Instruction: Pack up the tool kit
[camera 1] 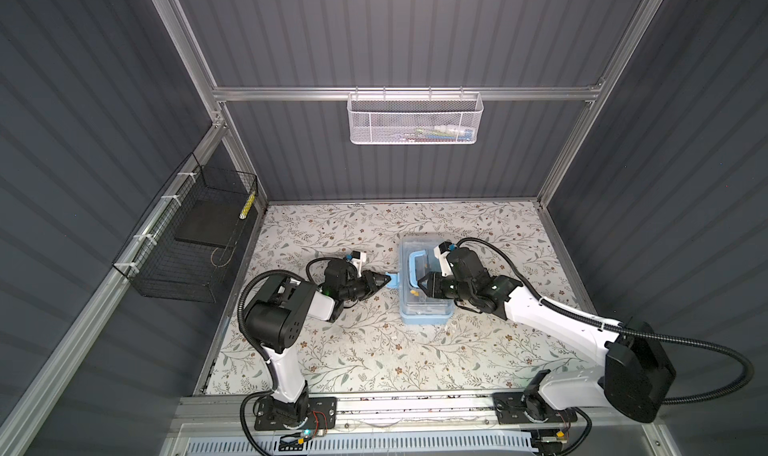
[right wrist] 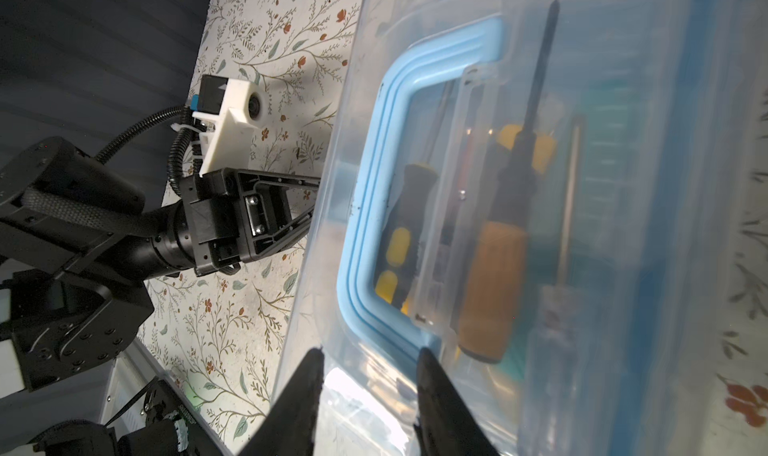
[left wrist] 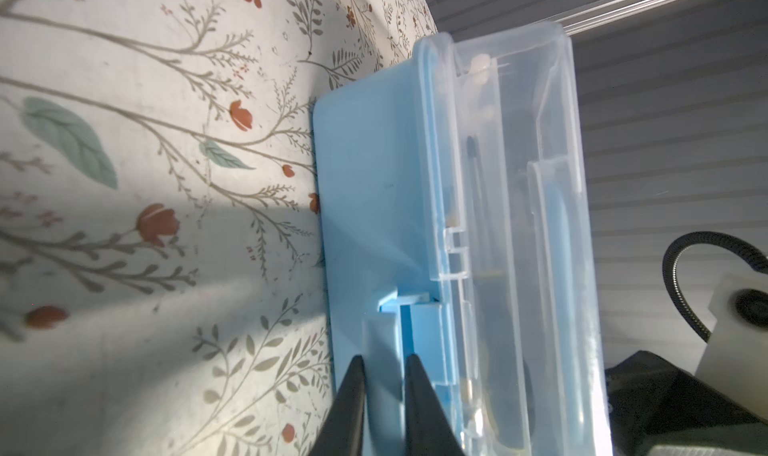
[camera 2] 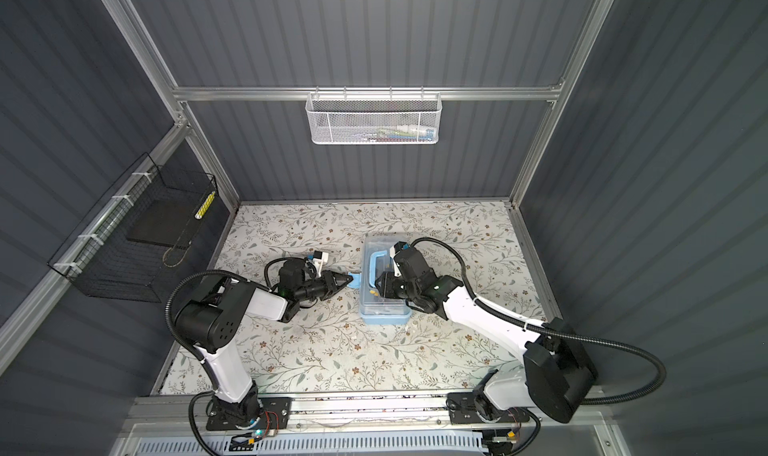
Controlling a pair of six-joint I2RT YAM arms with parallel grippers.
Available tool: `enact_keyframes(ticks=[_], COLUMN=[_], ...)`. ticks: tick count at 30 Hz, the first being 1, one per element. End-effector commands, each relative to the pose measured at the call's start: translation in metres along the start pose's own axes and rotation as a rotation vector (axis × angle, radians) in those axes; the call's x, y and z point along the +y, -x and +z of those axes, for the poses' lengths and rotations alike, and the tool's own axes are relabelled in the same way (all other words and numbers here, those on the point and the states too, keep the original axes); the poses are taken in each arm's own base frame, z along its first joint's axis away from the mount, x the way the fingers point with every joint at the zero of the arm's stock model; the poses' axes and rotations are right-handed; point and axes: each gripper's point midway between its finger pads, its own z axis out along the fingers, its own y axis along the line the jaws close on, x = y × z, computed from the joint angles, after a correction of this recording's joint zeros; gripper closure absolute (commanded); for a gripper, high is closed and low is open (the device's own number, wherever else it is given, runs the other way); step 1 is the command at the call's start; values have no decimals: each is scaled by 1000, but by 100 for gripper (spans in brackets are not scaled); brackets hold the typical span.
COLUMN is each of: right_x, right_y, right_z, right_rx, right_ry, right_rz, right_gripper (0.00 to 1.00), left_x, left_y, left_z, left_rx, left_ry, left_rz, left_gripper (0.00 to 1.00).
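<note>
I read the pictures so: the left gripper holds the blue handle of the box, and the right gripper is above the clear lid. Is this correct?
Not quite. The left gripper holds the blue latch on the side of the box, not the handle, which lies flat on the lid; the left wrist view shows it. The right gripper is indeed above the clear lid.

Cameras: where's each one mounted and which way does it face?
Top views: overhead, looking down on the table; left arm and right arm show.
Left wrist: behind the left gripper, facing the box and its latch.
Right wrist: behind the right gripper, facing the lid; left arm shows.
Shared: the box, in all four.
</note>
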Motion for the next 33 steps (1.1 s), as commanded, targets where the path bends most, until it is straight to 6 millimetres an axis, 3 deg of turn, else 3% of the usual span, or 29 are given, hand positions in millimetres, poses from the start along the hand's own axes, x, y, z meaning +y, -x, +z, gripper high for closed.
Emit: enact_keyframes(ticks=[1, 12, 33], right_x=[-1, -6, -8], right_y=[-9, -18, -18], right_z=[8, 17, 16], right_rx=[57, 97, 84], right_ry=[-5, -14, -19], right_rz=[-9, 0, 11], right_gripper=[61, 61, 61], left_x=[-6, -18, -45], left_y=[2, 6, 14], left_z=[0, -6, -14], left_rx=[11, 13, 1], left_ry=[12, 24, 44], left_rz=[39, 70, 135], left_gripper=[81, 79, 79])
